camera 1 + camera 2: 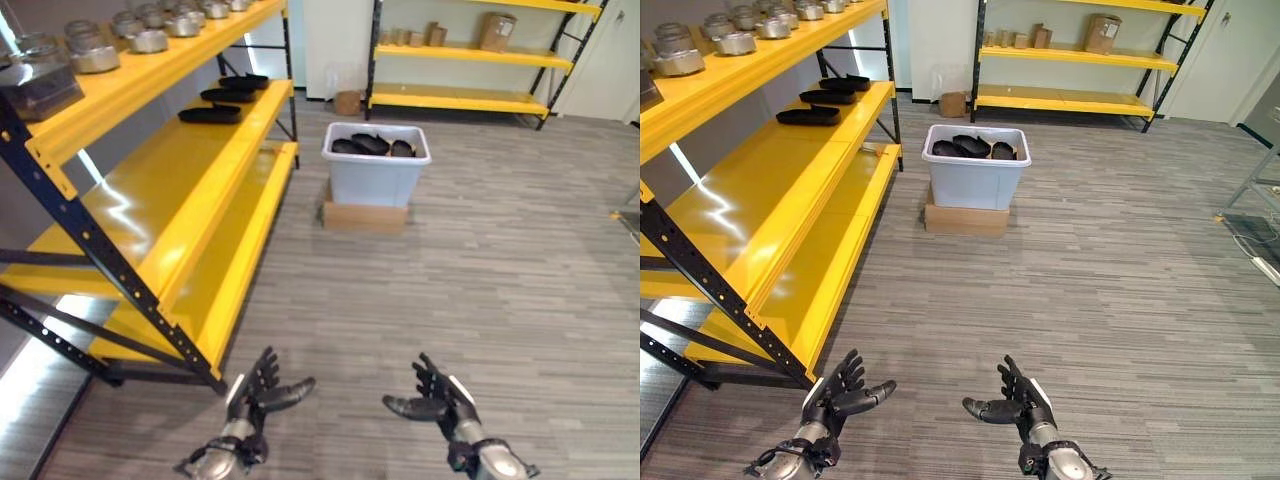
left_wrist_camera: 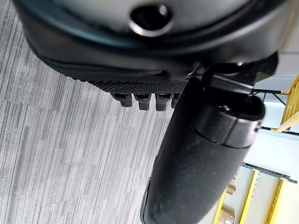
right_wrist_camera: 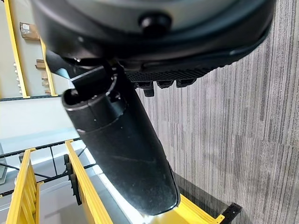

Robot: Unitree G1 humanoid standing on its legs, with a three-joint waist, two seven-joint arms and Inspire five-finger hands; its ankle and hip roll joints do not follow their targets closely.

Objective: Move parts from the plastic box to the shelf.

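1. We take the plastic box (image 1: 376,168) as our landmark: a pale grey tub standing on the striped floor (image 1: 480,290), resting on a flat cardboard piece (image 1: 364,216) that shows beneath its front wall.
2. Inside the plastic box we see several black parts (image 1: 372,145) piled together, their tops reaching about to the rim.
3. To the box's left stands the yellow shelf (image 1: 190,215), its blue uprights nearer to us than the box.
4. On the shelf's middle level, just left of the box and a little farther back, we see three more black parts (image 1: 224,96) lying in a row, apart from one another.
5. On the shelf's top level, left of and above the box, a row of metal pieces (image 1: 140,35) sits along the board.
6. Behind the box, against the far wall, a second yellow rack (image 1: 470,60) carries cardboard cartons (image 1: 496,30); a small carton (image 1: 348,102) sits on the floor just behind the box.
7. Our left hand (image 1: 258,392) hangs well in front of the box, fingers spread and straight, thumb out, holding nothing.
8. Our right hand (image 1: 437,398) hangs well in front of the box too, beside the left and apart from it, fingers loosely extended, empty.
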